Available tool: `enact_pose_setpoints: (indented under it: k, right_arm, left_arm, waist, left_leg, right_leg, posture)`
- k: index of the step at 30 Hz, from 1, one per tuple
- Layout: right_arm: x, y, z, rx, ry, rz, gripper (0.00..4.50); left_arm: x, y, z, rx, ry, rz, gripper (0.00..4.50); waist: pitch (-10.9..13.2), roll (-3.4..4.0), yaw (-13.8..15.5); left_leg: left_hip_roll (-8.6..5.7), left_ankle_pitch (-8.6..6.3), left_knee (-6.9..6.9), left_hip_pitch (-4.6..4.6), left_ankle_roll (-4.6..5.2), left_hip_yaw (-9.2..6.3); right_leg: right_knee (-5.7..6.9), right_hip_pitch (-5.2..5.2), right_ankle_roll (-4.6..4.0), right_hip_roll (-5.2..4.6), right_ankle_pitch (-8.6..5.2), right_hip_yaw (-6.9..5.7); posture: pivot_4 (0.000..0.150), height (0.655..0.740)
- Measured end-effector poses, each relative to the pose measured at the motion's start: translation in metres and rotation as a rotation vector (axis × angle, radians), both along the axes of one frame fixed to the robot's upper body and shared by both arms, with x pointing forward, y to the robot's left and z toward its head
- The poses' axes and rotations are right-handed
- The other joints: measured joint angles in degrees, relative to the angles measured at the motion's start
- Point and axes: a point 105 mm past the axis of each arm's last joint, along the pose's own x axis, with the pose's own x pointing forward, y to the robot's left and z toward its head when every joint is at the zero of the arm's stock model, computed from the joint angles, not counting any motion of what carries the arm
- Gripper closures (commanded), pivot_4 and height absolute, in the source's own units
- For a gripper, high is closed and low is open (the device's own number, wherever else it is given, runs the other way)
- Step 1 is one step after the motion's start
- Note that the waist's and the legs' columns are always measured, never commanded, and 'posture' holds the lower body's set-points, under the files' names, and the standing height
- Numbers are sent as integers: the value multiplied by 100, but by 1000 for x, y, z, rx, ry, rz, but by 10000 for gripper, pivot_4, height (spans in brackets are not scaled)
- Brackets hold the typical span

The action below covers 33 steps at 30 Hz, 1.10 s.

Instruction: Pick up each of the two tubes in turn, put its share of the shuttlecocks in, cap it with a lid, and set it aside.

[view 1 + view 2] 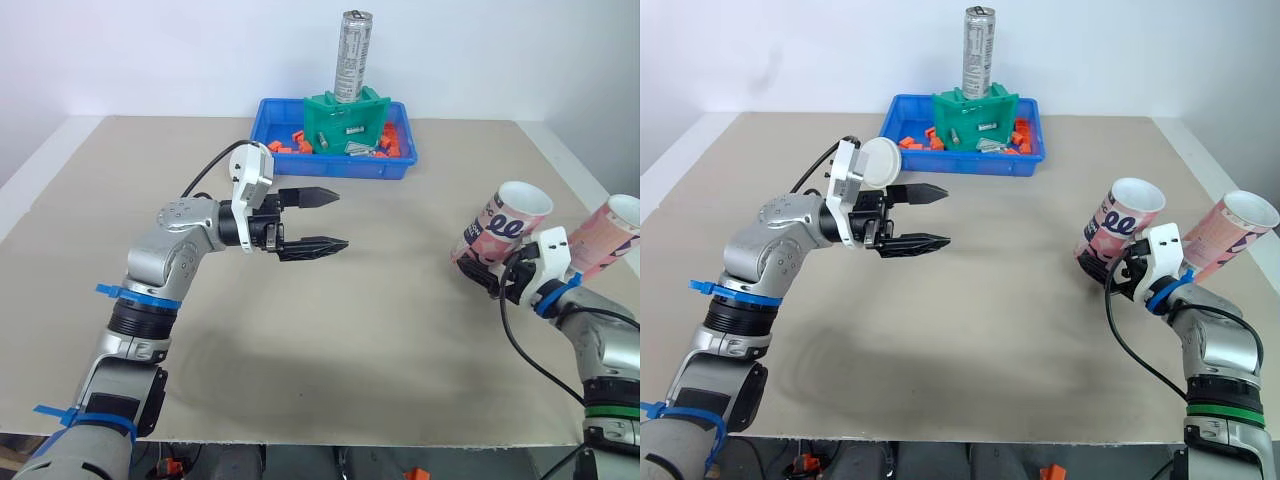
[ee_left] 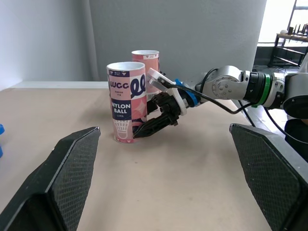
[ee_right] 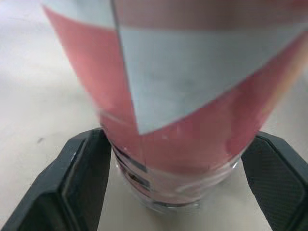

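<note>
Two pink shuttlecock tubes stand open-topped at the table's right side: the nearer tube (image 1: 505, 220) and a second tube (image 1: 605, 235) beyond it by the right edge. My right gripper (image 1: 482, 275) is down at the nearer tube's base (image 3: 173, 163), one black finger (image 3: 86, 173) at each side, opening. The tube's clear bottom rests on the table. Above the middle left of the table, my left gripper (image 1: 342, 218) hangs open with nothing between its fingers and points toward the tubes (image 2: 127, 103).
A blue bin (image 1: 400, 168) with orange pieces sits at the table's back centre. In it stands a green holder (image 1: 345, 120) with a tall silver can (image 1: 352, 55). Bare tabletop (image 1: 380, 320) lies between my two arms.
</note>
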Motion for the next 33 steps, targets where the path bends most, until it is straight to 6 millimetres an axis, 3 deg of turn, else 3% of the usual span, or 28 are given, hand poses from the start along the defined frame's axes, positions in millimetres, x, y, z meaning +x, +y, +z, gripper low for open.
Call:
enact_pose_setpoints:
  k: [11,14,17,20,23,27,33]
  right_arm:
    - [-44,-7,-13,-107,148,112,399]
    - [-64,7,-4,-132,160,216,399]
    - [-68,26,8,-137,116,286,399]
    - [-68,74,24,-95,8,424,399]
    - [-66,101,28,-54,-42,491,399]
    - [-61,110,27,-42,-44,510,399]
    - [-53,107,16,-21,-26,486,399]
  left_arm:
    - [5,9,0,-19,24,56,0]
    - [8,35,-22,13,71,162,0]
    - [9,53,-37,33,125,239,0]
    - [6,73,-56,55,195,350,0]
    - [6,86,-73,64,263,447,0]
    - [8,102,-83,49,296,561,0]
    - [7,103,-89,25,316,601,0]
  waist:
    - [-2,7,11]
    - [-6,21,-59]
    - [-4,18,-119]
    - [-1,11,-155]
    - [2,6,-145]
    - [2,0,-68]
    - [1,-5,5]
  left_leg:
    - [-2,0,2,2,0,-1]
    - [2,-2,-7,13,2,2]
    - [4,0,-3,15,3,-1]
    - [6,3,2,24,0,0]
    - [3,7,17,20,-2,0]
    - [0,7,36,-1,-2,1]
    - [1,7,31,-3,-2,1]
  right_leg:
    - [0,5,3,-1,-2,0]
    - [1,6,-1,3,-5,5]
    - [3,8,-1,5,1,3]
    - [3,17,-10,4,0,4]
    - [2,21,-19,-1,-2,3]
    - [-5,21,-17,-5,-2,3]
    - [-6,17,-19,-2,-4,3]
  posture:
    - [1500,7075]
    - [1500,7075]
    - [1500,7075]
    - [1500,7075]
    - [1500,7075]
    - [1500,7075]
    - [1500,7075]
